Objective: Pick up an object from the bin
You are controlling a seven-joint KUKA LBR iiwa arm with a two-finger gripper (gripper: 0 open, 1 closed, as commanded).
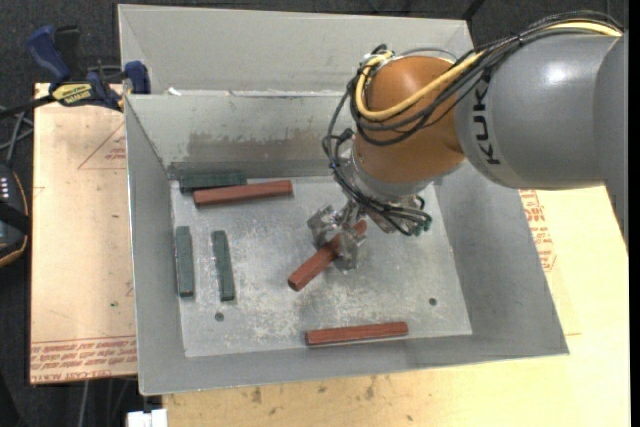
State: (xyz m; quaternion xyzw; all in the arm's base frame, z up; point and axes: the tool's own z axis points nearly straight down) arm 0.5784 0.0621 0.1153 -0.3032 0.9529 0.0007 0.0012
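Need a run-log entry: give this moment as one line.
hand at upper end of slanted red bar | middle of bin | grip: cannot tell | nearest other: red bar at back left

**Lettering on the robot.** One word can be read: the brand name "KUKA" (483, 122), in dark capital letters on the smooth grey casing of the arm's large link (545, 115), right of centre in the upper half of the frame. The letters are turned on their side, so the word runs up and down the frame rather than across it. It stands at the link's left end, just beside the rounded orange cover (405, 120) and the bundle of cables (440, 85) that passes over that cover.
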